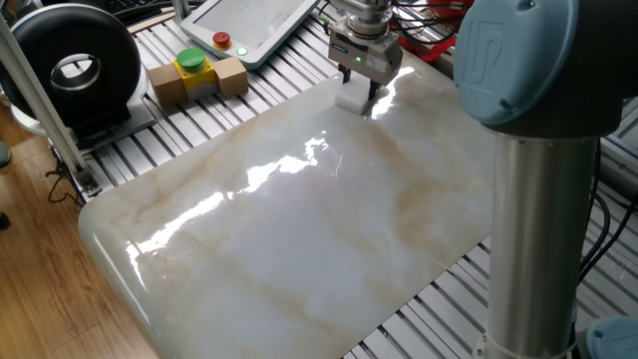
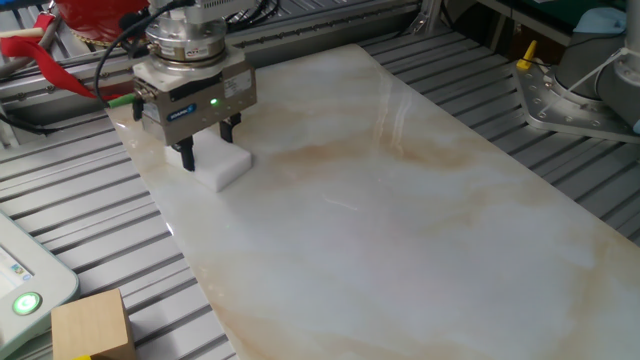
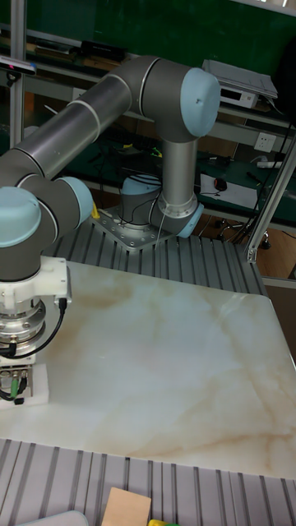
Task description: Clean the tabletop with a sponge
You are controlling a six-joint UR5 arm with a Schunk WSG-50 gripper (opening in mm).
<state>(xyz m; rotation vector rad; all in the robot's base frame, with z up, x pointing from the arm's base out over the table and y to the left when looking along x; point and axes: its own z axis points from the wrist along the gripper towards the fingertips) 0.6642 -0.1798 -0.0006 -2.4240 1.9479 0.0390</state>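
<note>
In the one fixed view, nearest the camera lies the rounded front corner of the large glossy marble-patterned slab, the white-grey tabletop with beige-brown veins [image 1: 299, 229], which rests on a ribbed aluminium slatted bench [image 1: 150, 150]. Taking that slab as the landmark, everything of the task sits at its far corner in this view: the small plain white rectangular foam sponge [image 2: 222, 163] lies flat on the marble just inside that corner, and the arm's two-finger gripper [image 2: 207, 148] stands upright over it. Its dark fingers [image 2: 186, 157] reach down on either side of the block. They look closed against its flanks, though whether they actually squeeze it I cannot tell for certain.

The sponge should be very light and soft, likely to give under pressure, and it ought to slide easily on such a polished, slippery surface. Being about as wide as the gripper's span, it is best taken across its two long upright sides, low enough to be pressed flat to the slab, yet not so tightly that the foam buckles.

The other fixed view shows the fingers straddling the block and its free end jutting out past them; the one fixed view gives only a small white patch under the gripper, but reveals how much bare slab stretches beyond. The tall fixed view shows the arm's whole reach across the bench and the sponge [image 3: 37, 386] near the slab's left edge, yet hides the fingertips.
</note>
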